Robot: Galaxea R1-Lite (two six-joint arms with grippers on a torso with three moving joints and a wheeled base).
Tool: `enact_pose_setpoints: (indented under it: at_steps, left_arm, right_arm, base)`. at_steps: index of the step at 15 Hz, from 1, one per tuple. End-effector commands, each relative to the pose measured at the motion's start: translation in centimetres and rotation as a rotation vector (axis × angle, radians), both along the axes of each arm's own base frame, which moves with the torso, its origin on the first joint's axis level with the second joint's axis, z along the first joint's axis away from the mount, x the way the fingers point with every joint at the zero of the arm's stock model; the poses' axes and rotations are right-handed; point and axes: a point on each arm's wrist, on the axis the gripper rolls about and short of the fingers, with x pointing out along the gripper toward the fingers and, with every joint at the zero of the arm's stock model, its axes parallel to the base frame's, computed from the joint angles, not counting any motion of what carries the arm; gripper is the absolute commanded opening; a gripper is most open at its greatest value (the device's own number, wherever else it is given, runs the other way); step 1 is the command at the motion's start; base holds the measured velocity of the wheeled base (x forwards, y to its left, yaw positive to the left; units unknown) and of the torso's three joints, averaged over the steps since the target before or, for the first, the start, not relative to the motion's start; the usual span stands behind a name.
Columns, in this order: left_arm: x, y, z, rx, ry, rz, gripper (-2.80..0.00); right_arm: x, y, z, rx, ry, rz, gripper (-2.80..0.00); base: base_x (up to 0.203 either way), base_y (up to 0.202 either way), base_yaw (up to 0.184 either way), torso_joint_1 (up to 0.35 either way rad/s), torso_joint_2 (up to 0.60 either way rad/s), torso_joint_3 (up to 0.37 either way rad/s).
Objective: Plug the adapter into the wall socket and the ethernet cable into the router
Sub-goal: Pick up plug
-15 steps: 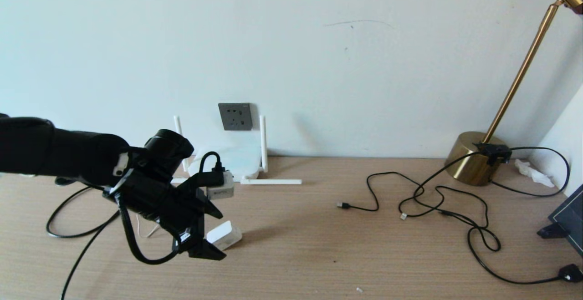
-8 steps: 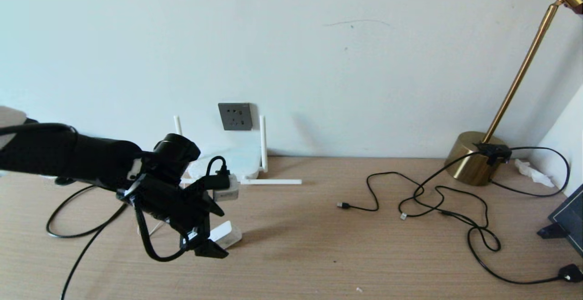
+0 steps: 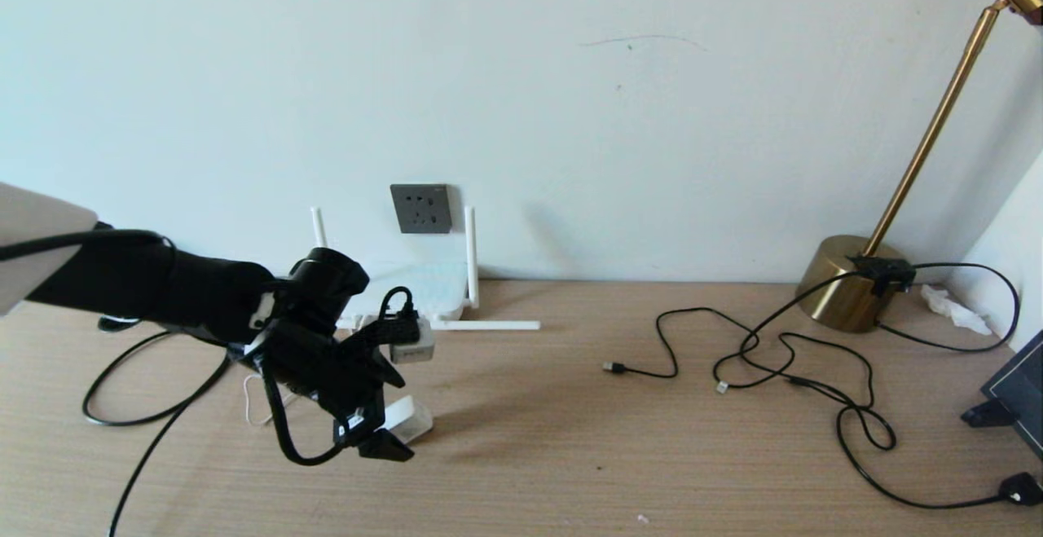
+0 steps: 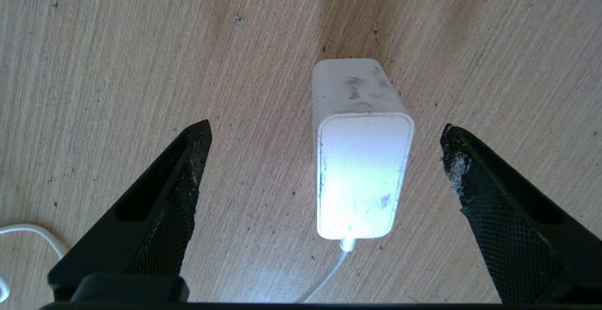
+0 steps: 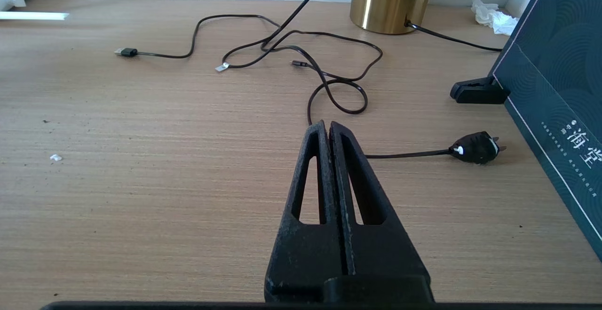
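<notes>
The white adapter (image 3: 410, 421) lies on the wooden table, its thin white cord trailing back under my left arm. My left gripper (image 3: 401, 419) hangs over it, open. In the left wrist view the adapter (image 4: 362, 173) sits between the two fingers of the left gripper (image 4: 325, 129), closer to one, touching neither. The dark grey wall socket (image 3: 420, 208) is on the wall behind. Below it lies the white router (image 3: 428, 288), partly hidden by my arm. The thick black ethernet cable (image 3: 122, 422) loops at the far left, its plug end hidden. My right gripper (image 5: 328, 126) is shut and empty, low over the table.
A brass lamp (image 3: 851, 280) stands at the back right. Thin black cords (image 3: 782, 349) tangle in front of it, with a small connector (image 3: 613, 367) towards the middle and a black plug (image 5: 475, 147) near my right gripper. A dark box (image 5: 555, 89) stands at the right edge.
My left arm has moved right and down, bringing the open gripper lower around the adapter. The adapter has not moved.
</notes>
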Motion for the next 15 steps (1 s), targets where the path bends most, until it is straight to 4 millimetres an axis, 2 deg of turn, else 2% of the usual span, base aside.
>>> enact_pose_setpoints:
  at_steps: [1,6,15]
  left_arm:
    - [0.21,-0.04,-0.25,0.001,0.005,-0.004,0.0]
    - [0.8,-0.25,0.42,-0.006,-0.023,-0.006,0.0]
    - [0.99,-0.31,0.27,0.01,-0.028,0.0,0.0]
  right_arm:
    - [0.0,0.0,0.0,0.0,-0.001,0.0,-2.8]
    - [0.0,0.0,0.0,0.0,-0.001,0.0,-2.8]
    - [0.0,0.0,0.0,0.0,-0.001,0.0,-2.8]
  base:
    - [0.0,0.0,0.0,0.0,0.0,0.0]
    - [0.0,0.0,0.0,0.0,0.0,0.0]
    - [0.0,0.0,0.0,0.0,0.0,0.0]
